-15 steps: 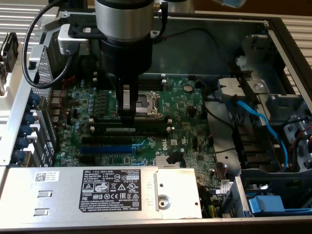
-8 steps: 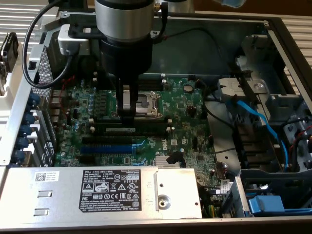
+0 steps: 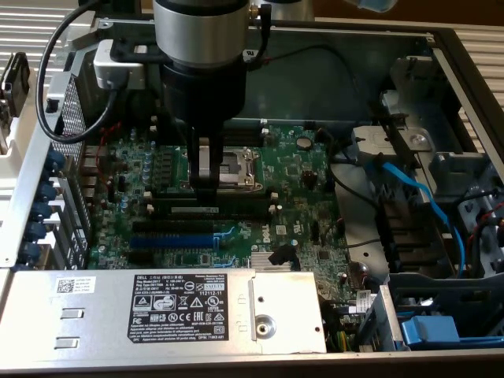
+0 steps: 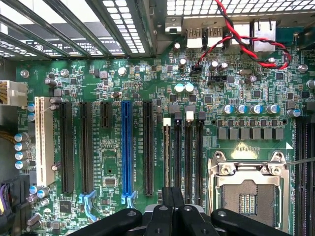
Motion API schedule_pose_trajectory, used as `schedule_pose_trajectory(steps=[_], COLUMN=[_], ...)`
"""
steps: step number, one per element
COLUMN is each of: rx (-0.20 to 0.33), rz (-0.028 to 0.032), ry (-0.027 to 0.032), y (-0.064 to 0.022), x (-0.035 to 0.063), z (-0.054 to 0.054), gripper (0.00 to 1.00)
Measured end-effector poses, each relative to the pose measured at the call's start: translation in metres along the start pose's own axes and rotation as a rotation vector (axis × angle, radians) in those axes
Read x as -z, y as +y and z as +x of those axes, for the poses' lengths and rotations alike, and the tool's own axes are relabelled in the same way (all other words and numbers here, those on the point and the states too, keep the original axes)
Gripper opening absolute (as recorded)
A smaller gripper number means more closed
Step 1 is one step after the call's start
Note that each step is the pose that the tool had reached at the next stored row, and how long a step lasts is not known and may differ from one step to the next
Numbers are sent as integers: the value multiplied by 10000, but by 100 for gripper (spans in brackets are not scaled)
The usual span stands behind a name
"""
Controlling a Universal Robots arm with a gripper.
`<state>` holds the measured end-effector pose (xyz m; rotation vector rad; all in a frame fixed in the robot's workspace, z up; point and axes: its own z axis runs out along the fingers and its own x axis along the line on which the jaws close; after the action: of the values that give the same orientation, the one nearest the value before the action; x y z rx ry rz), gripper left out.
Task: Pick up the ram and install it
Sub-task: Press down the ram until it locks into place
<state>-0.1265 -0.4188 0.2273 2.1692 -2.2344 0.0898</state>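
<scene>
The ram stands on edge in one of the black memory slots on the green motherboard, its pale label facing the exterior view. In the wrist view the ram is a thin pale-edged strip in the outermost memory slot row. My gripper points straight down, just above the ram's top edge. Its black fingers are shut together, and the gripper sits over the middle of that strip. I cannot tell whether the tips touch the ram.
The CPU socket lies right behind the gripper. The blue expansion slot and other black slots run beside the memory slots. The silver power supply borders the board in front, a blue cable and drive bays at the exterior view's right.
</scene>
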Motion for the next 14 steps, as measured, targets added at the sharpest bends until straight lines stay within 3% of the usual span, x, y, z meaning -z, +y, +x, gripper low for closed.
schedule_pose_trajectory(steps=[14], rx=[0], rz=[3], ry=[-3], y=[-1], x=[28], z=[1], gripper=[10])
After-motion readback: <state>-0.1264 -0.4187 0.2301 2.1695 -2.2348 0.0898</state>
